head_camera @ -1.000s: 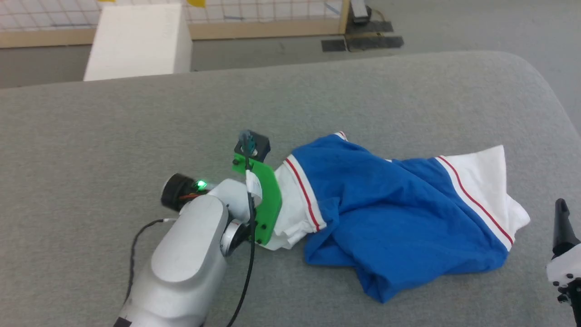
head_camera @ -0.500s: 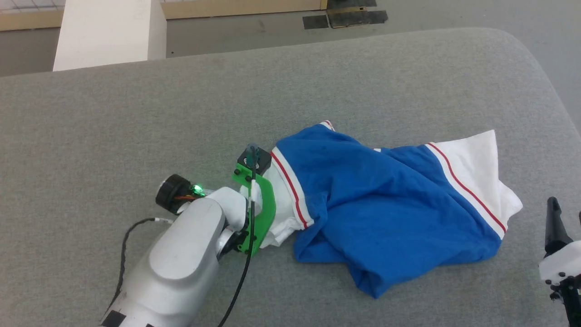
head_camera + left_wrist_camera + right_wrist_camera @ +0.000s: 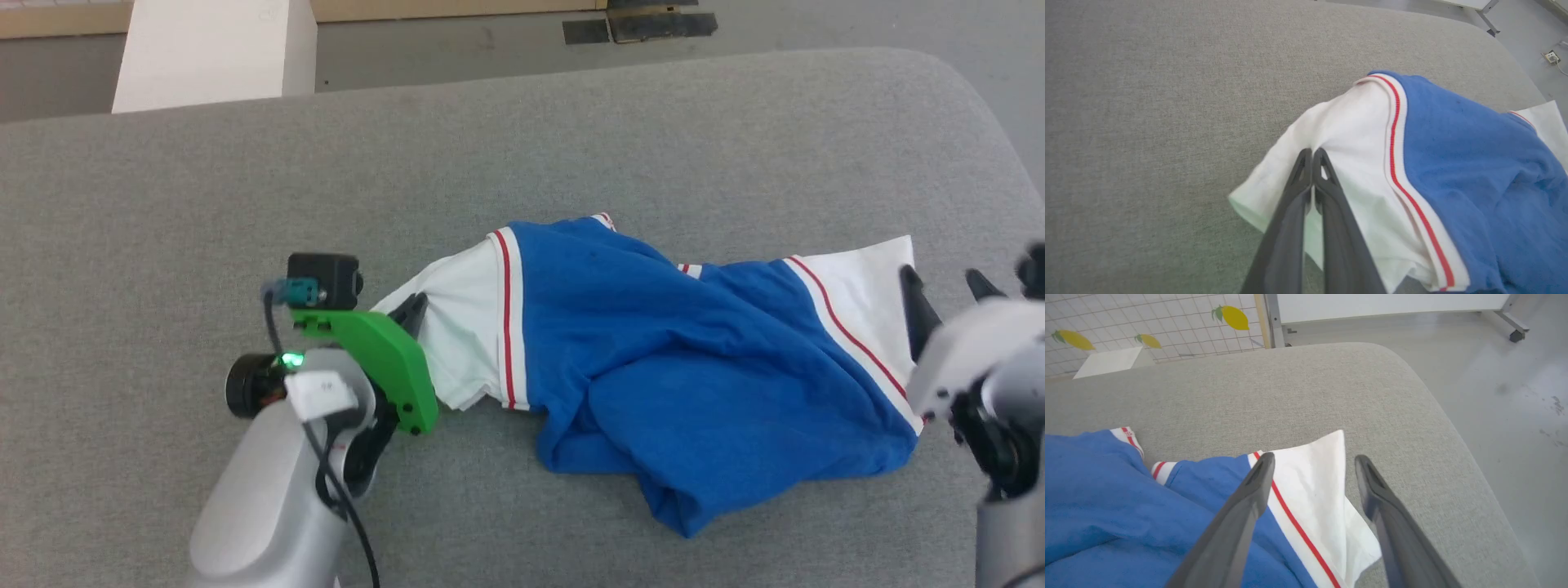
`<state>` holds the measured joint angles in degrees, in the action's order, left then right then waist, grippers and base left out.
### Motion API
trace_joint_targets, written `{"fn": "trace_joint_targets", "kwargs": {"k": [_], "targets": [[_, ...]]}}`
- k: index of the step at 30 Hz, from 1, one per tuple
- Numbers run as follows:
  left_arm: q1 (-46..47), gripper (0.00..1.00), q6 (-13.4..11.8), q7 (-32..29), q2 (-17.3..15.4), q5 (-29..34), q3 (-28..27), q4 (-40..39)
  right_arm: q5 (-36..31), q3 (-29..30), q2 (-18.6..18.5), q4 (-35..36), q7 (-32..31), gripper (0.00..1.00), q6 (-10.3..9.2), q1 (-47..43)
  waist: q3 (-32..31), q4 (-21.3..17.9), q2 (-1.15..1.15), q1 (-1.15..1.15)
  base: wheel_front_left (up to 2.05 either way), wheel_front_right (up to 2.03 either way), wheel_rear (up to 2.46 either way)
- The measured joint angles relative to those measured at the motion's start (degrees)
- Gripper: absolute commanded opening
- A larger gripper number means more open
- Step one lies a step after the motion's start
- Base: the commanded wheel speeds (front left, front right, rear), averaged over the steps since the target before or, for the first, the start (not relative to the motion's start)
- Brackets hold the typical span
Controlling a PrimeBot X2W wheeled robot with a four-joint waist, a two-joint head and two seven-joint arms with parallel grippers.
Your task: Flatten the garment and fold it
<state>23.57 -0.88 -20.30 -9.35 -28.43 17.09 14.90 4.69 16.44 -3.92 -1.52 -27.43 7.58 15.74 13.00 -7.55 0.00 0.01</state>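
The garment [image 3: 678, 351], a bright blue T-shirt with white sleeves and thin red stripes, lies crumpled on the grey padded table [image 3: 490, 139]. My left gripper [image 3: 412, 314] is shut on the white left sleeve [image 3: 1347, 147] and holds it raised; in the left wrist view the gripper [image 3: 1312, 153] pinches a fold of white cloth. My right gripper [image 3: 943, 286] hovers open above the white right sleeve [image 3: 865, 294]. In the right wrist view that gripper [image 3: 1312, 459] has its fingers spread on either side of the sleeve [image 3: 1314, 477], not touching it.
A white box [image 3: 212, 53] stands on the floor beyond the table's far edge. The table's rounded right corner [image 3: 1412, 375] drops to the grey floor. Wide bare grey table surface lies left of and behind the garment.
My left gripper has closed on the white sleeve. My right gripper has come in from the lower right to over the right sleeve. The head camera tilted down.
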Motion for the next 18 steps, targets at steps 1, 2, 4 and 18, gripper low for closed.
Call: {"fn": "trace_joint_targets", "kwargs": {"k": [1,2,4,18], "targets": [[-1.22,0.00,-0.31,0.26,-0.01,-0.34,-0.11,-1.82,-1.01,-1.12,-0.49,-0.47,-2.56,1.00,0.01,1.38,0.27,0.02,0.00,0.00,0.00,0.00,0.00],[-2.60,0.00,-0.68,0.30,-0.03,-0.55,-0.05,-3.81,-2.57,-2.64,-1.68,-1.32,-5.63,1.00,0.00,2.97,0.63,0.09,0.00,0.00,0.00,0.00,0.00],[-4.83,0.00,-1.01,0.30,0.07,-1.11,0.13,-7.33,-5.26,-4.99,-4.26,-3.35,-10.31,1.00,0.01,5.61,1.37,0.32,0.00,0.00,0.00,0.00,0.00],[-8.25,0.00,-1.98,-0.80,0.37,-1.40,2.47,-18.84,-10.67,-11.60,-10.43,-20.61,-20.91,1.00,-0.03,14.90,8.37,4.51,0.00,0.00,0.00,0.00,0.00]]}}
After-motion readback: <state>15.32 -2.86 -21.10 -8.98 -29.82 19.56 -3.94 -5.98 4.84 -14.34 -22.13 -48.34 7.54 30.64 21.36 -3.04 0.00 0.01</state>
